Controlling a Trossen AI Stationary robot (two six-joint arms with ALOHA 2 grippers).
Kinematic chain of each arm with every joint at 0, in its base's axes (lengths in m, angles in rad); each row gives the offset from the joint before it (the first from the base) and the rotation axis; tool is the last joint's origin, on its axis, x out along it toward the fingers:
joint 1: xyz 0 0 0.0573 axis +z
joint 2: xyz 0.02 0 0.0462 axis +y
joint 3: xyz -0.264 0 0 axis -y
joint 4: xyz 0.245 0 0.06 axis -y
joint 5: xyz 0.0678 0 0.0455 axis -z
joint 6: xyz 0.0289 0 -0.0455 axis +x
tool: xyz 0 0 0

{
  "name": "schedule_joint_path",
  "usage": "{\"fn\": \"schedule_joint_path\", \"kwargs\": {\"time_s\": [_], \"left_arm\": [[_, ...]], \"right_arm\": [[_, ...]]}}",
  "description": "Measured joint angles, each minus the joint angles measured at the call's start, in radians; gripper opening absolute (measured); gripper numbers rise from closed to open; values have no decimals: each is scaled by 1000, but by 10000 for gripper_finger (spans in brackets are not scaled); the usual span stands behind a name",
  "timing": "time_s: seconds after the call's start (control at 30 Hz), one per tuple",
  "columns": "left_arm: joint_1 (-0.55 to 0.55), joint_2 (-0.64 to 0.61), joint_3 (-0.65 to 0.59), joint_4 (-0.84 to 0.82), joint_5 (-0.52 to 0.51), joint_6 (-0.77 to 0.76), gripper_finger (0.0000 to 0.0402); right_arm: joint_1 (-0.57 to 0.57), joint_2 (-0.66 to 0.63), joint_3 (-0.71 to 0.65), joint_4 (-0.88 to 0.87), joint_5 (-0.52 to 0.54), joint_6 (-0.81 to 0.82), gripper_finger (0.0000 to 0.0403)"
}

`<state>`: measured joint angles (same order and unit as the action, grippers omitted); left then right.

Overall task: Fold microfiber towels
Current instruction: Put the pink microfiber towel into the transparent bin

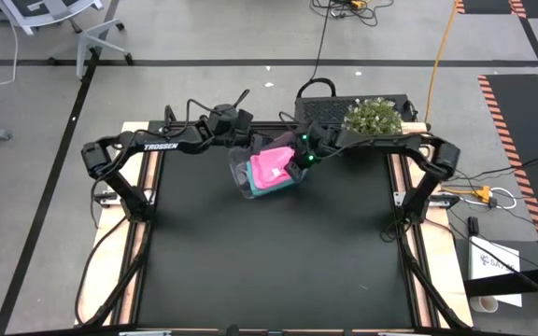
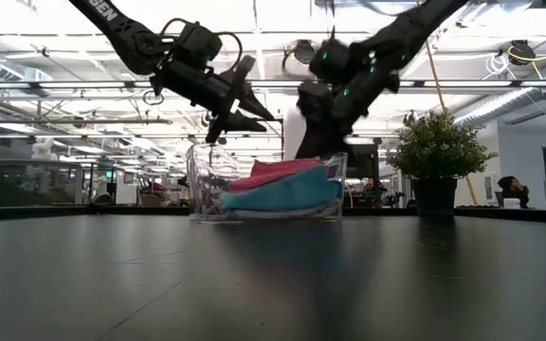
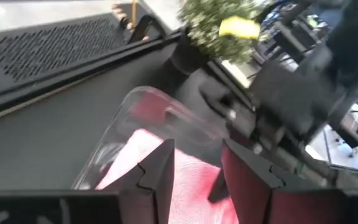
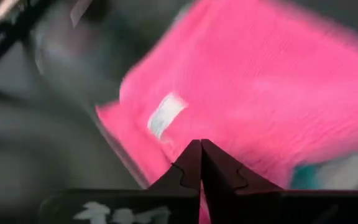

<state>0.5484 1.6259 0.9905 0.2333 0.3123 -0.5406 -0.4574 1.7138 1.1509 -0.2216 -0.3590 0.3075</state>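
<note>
- Step in hand, by judgement: taking the top towel out of the clear tub at the far middle of the surface; no folding yet, nothing spread flat.
- Pink towel lying on top of the stack inside the tub, teal towel directly beneath it; a pale layer under the teal only hinted at in the low view (too thin to call).
- Right gripper down at the tub's near-right side, fingers pressed together at their tips, right against the pink cloth with its white label just ahead of the tips.
- Cannot tell whether a pinch of pink fabric sits between those tips or only lies under them (no gap visible, no lifted fold either).
- Left gripper hovering above the tub's opposite side, fingers apart, nothing between them; pink cloth below and ahead of the tips, the right arm's wrist just beyond.
- Towels well inside the tub walls, none on the bare surface.
- Next move, as a guess: raise the right fingers and check that the pink corner follows; if not, reopen and bite deeper into the edge.
- Then carry the cloth clear of the tub rim towards the open surface in front, with the left fingers ready for a second corner.
- Risk: teal towel dragging up with the pink, or the light tub tipping.
</note>
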Motion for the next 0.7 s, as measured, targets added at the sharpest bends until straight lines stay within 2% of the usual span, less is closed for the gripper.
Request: {"fn": "schedule_joint_path", "kwargs": {"time_s": [0.13, 0.2, 0.27, 0.37, 0.5, 0.7], "left_arm": [[-15, -31, 0, 3, 11, 10, 136], [-33, -57, 0, -9, 27, 13, 136], [-61, -95, 0, -47, 36, 30, 134], [-104, -165, 0, -161, -21, 80, 120], [-131, -247, -1, -258, -156, 121, 89], [-136, -324, 0, -312, -182, 120, 56]], "right_arm": [[-1, -80, 23, -18, 70, -35, 0], [0, -111, 40, -60, 75, -57, 0], [1, -135, 47, -135, 126, -100, 0], [-7, -151, 47, -218, 210, -148, 0], [-21, -148, 36, -218, 169, -132, 0], [16, -127, 17, -184, 133, -107, 0]]}}
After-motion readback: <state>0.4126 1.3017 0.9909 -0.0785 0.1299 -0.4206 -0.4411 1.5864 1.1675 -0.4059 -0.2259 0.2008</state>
